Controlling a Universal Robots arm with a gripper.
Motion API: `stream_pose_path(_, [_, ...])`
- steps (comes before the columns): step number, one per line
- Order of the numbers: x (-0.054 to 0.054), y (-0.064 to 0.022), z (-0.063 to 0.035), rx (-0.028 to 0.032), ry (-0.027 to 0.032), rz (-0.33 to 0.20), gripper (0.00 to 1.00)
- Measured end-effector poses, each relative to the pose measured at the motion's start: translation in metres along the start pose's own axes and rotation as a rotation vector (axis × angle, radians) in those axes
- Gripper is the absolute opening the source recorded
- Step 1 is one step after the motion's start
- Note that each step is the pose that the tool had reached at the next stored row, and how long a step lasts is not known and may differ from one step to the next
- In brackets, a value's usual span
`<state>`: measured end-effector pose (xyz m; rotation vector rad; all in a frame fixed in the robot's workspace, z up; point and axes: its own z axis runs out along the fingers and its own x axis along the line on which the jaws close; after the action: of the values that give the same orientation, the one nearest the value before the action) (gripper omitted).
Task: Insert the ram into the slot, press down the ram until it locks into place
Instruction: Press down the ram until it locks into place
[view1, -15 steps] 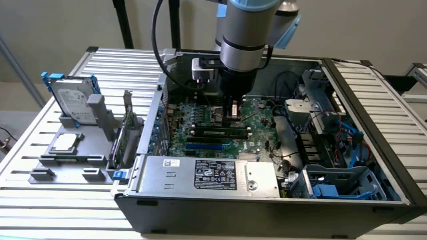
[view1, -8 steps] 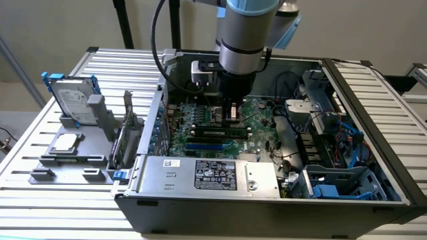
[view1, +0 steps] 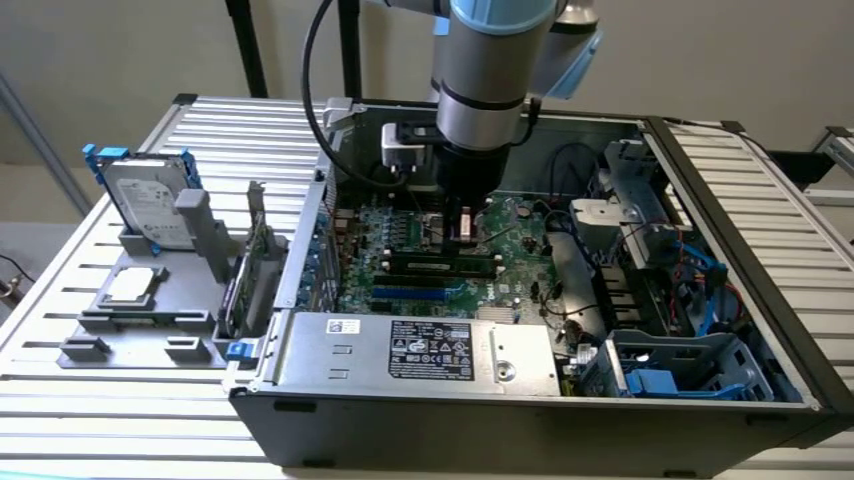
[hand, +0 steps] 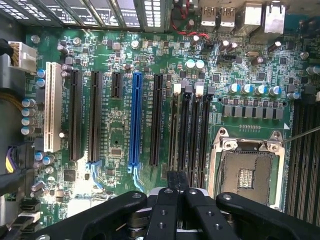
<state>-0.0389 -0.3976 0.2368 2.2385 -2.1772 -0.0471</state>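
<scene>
Green fibreglass with dark chips and a pale label, the ram (view1: 434, 266) lies lengthwise along a black slot (view1: 383, 268) at the centre of the exterior view. It sits just behind the shorter blue slot (view1: 416, 293), inside the open case (view1: 400, 410) on the slatted counter (view1: 134, 420). It seems to be standing in the socket already, though whether the end clips have caught cannot be told. The arm hangs over the motherboard (view1: 521, 225) just above it. In the wrist view the fingers (hand: 172, 181) are drawn together, tips meeting with nothing visibly between them, beside the bank of parallel black sockets (hand: 192, 132) next to the processor socket (hand: 247, 175). I judge the stick light, stiff and brittle. It is best touched on its bare top edge, pressing evenly near both ends and keeping off the chips and the gold contacts.
</scene>
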Motion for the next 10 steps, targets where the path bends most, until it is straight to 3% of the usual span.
stream_pose_path(10, [-0.0005,-0.0001,0.0074,-0.0005,0.0013,0.001,0.11])
